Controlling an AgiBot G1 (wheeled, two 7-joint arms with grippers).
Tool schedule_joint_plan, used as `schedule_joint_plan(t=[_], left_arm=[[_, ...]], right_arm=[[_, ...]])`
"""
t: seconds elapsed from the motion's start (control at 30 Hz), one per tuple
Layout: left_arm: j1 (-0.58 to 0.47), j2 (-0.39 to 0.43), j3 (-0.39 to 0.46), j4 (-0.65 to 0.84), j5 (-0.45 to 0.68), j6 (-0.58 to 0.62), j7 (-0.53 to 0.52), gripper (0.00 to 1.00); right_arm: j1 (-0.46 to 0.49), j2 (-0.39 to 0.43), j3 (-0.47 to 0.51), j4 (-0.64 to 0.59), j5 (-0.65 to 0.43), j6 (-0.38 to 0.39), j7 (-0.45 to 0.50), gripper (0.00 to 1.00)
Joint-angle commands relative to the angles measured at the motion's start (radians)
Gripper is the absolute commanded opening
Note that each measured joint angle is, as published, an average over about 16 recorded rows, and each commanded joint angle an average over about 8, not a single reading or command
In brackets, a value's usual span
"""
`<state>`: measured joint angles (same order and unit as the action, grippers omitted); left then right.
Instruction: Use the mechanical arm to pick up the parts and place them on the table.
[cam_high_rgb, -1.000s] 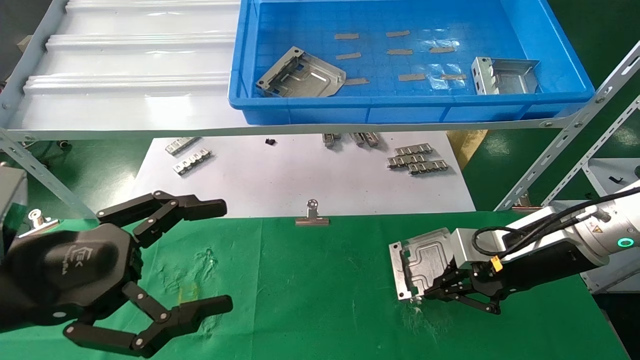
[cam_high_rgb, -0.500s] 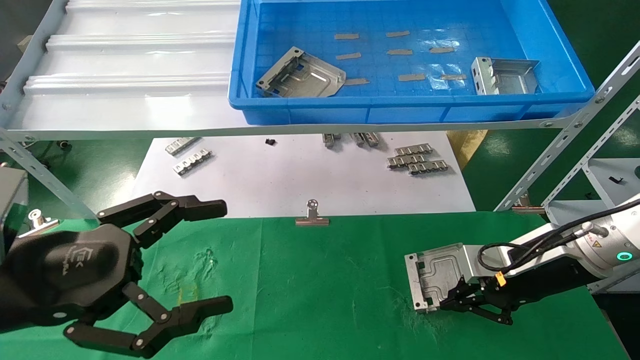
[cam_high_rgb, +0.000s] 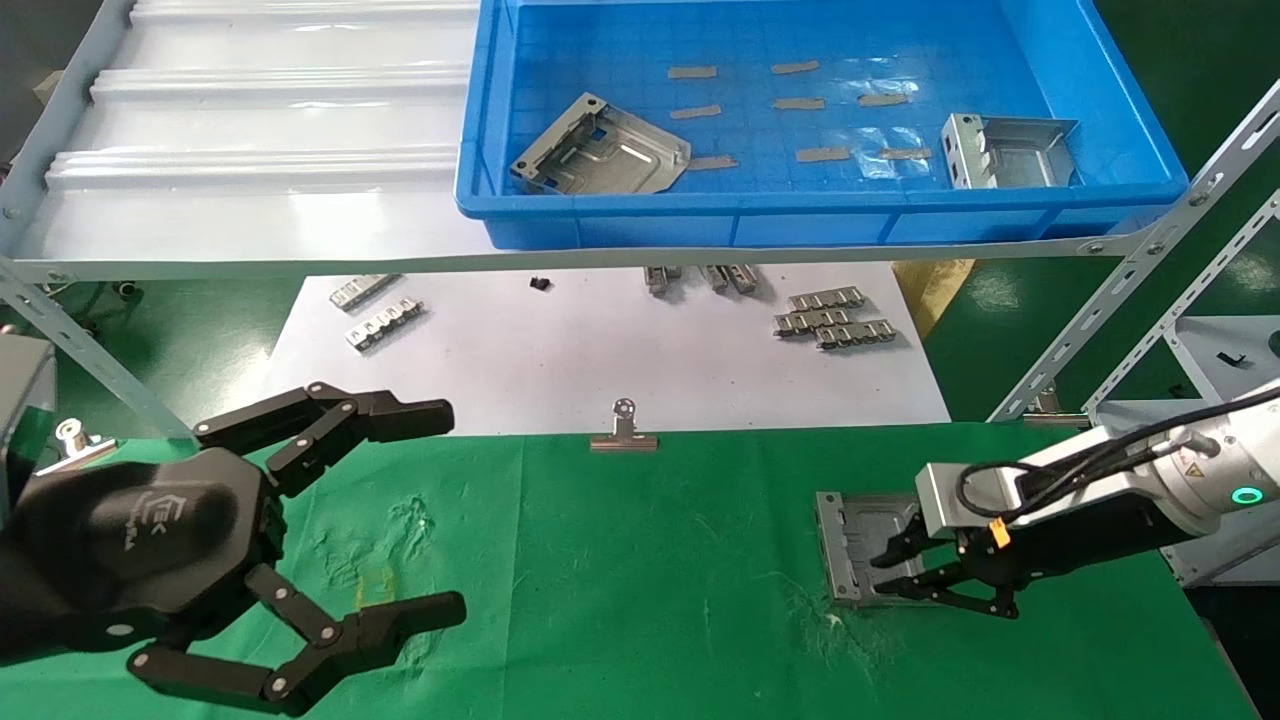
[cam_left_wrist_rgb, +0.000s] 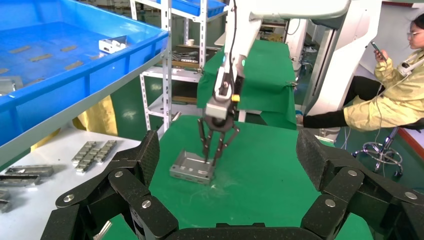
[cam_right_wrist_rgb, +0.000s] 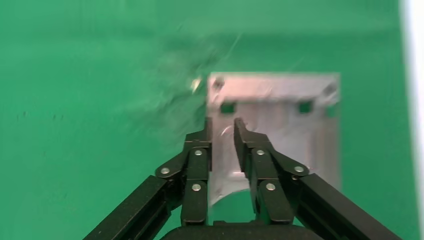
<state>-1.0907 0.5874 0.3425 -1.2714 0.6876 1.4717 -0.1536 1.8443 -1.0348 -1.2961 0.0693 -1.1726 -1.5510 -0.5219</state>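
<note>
One of the parts (cam_high_rgb: 852, 540) (cam_left_wrist_rgb: 192, 170) (cam_right_wrist_rgb: 285, 115), a grey metal plate, lies flat on the green table (cam_high_rgb: 640, 580) at the right. My right gripper (cam_high_rgb: 890, 570) (cam_left_wrist_rgb: 211, 160) (cam_right_wrist_rgb: 222, 132) points down at the plate's near edge, its fingers a little apart and shut on nothing. Two more parts (cam_high_rgb: 600, 150) (cam_high_rgb: 1010, 152) lie in the blue bin (cam_high_rgb: 800, 215) on the shelf. My left gripper (cam_high_rgb: 445, 510) (cam_left_wrist_rgb: 230, 150) hangs wide open over the table's front left, holding nothing.
A white paper sheet (cam_high_rgb: 600, 370) behind the green cloth carries ribbed metal strips (cam_high_rgb: 830, 318) (cam_high_rgb: 385, 322). A binder clip (cam_high_rgb: 624, 432) sits at its front edge. The white ribbed shelf (cam_high_rgb: 270, 120) spans the back. Slanted rack struts (cam_high_rgb: 1150, 260) stand at the right.
My right gripper lowered and shifted right with the tilted plate. The plate now lies flat on the cloth and the fingers have parted from it. The left arm has not moved.
</note>
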Motion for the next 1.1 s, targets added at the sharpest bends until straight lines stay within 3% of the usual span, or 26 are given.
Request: schedule_joint_plan(t=[0.03,0.3,0.67,1.1], left_arm=[[0.0,0.0,0.0,0.0,0.0,0.0,0.0,1.0],[0.0,0.0,0.0,0.0,0.0,0.0,0.0,1.0],[0.0,0.0,0.0,0.0,0.0,0.0,0.0,1.0],[0.0,0.0,0.0,0.001,0.0,0.0,0.0,1.0]], right_arm=[[0.01,0.004,0.014,-0.007,0.021,-0.021,-0.004,1.0],[0.006,0.021,0.07,-0.014,0.113,-0.044,0.037,1.0],[0.001,0.021,0.066,-0.003,0.097,-0.042,0.031,1.0],[-0.139,0.094,0.238,0.219,0.158,-0.024,0.154,1.0]])
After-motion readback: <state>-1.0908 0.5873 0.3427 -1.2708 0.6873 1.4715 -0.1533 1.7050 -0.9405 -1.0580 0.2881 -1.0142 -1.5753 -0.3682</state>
